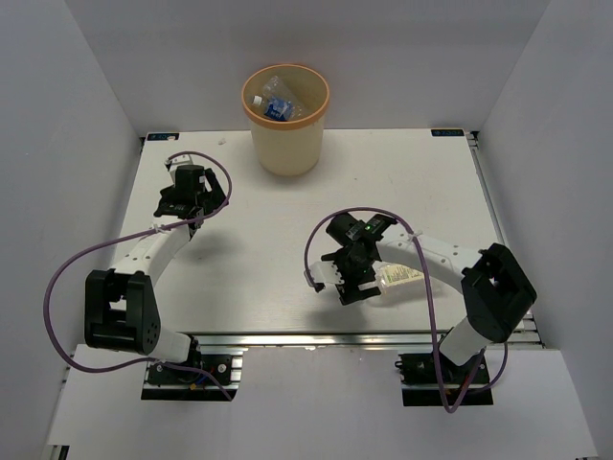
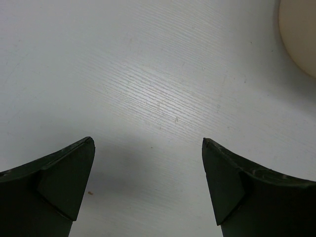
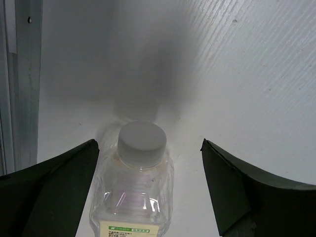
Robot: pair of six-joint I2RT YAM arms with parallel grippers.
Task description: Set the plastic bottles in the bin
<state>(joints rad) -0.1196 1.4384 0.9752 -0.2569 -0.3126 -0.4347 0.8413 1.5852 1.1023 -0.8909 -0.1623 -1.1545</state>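
Observation:
The tan bin (image 1: pixel 285 144) stands at the table's far middle and holds several bottles, one with a blue label (image 1: pixel 279 107). A larger clear bottle with a pale label (image 1: pixel 399 276) lies on the table under my right arm. In the right wrist view it (image 3: pixel 134 197) lies between the fingers, white cap (image 3: pixel 141 143) pointing away, nearer the left finger (image 3: pixel 59 187). My right gripper (image 1: pixel 337 278) (image 3: pixel 150 148) is open around it, not touching. My left gripper (image 1: pixel 190 187) (image 2: pixel 148 148) is open and empty over bare table; the bin's wall (image 2: pixel 301 34) shows at top right.
A metal rail (image 3: pixel 19 84) runs along the table's near edge, close to the bottle's left in the right wrist view. White walls enclose the table on three sides. Purple cables loop from both arms.

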